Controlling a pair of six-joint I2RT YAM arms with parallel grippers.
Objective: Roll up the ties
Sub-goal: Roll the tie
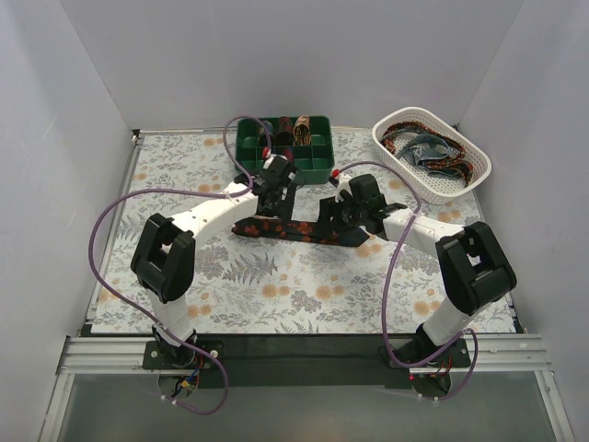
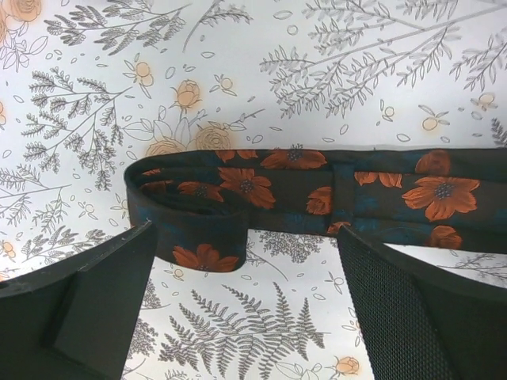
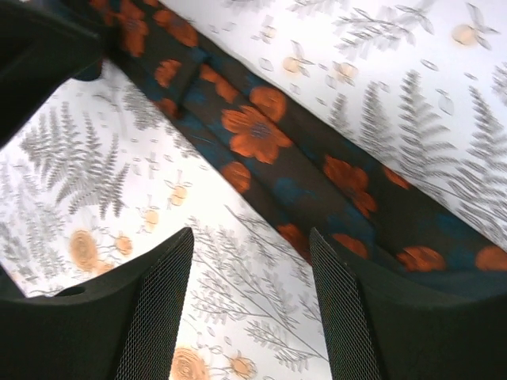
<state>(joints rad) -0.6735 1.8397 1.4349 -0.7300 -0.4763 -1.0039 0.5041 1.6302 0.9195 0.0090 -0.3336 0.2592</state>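
Two grippers are hanging open, holding nothing, over the tie (image 1: 294, 228) lying flat in front of the green box (image 1: 247, 147): the left gripper (image 2: 245, 229) above its folded end, probably to start the roll, the right gripper (image 3: 249, 237) farther along to keep it straight.

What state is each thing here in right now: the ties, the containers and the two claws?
Flowered tie: lying on the table, one end folded over, not rolled.
Left gripper: open, over the folded end.
Right gripper: open, over the tie.
Green tray: holds rolled ties.
White basket: holds loose ties.
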